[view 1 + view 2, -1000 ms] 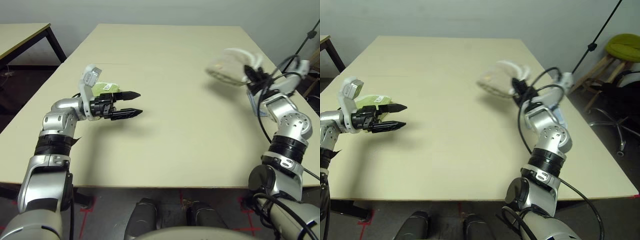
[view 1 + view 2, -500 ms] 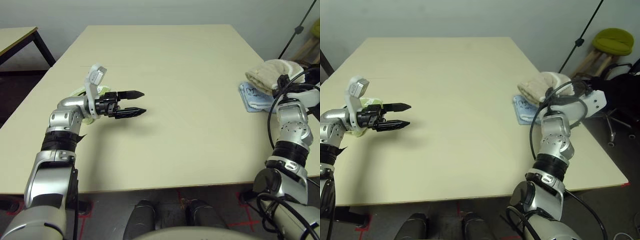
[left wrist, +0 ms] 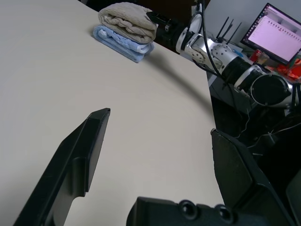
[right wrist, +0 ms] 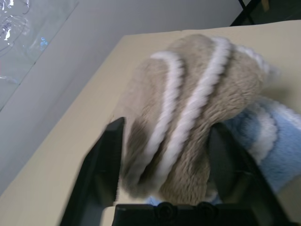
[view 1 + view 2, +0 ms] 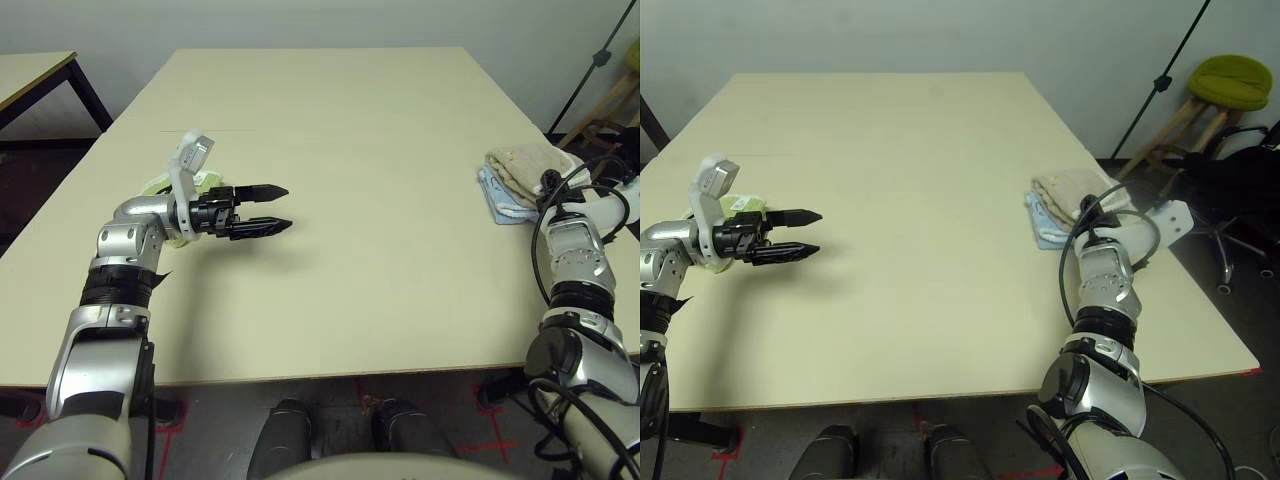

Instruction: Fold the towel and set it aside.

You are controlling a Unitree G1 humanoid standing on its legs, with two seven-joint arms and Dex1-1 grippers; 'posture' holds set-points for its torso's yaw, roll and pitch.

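Observation:
The beige towel (image 5: 520, 164) with white edging lies folded on top of a light blue cloth (image 5: 500, 203) near the table's right edge. My right gripper (image 4: 167, 127) is open, its two fingers standing on either side of the towel (image 4: 188, 117), which rests on the blue cloth (image 4: 277, 136). From the head it shows just right of the towel (image 5: 1072, 190). My left gripper (image 5: 287, 208) hovers open and empty over the left part of the table, pointing right. The left wrist view has the towel (image 3: 127, 21) far ahead of its fingers.
A lime-green cloth (image 5: 740, 205) lies under my left wrist. The tan table (image 5: 350, 120) ends close to the right of the towel stack. A second table (image 5: 40, 75) stands at the far left; a green-cushioned stool (image 5: 1230, 80) and a stand pole are off to the right.
The right arm carried the towel from mid-air to the right edge, set it on the blue cloth, and its fingers opened. The left arm held still; the camera shifted.

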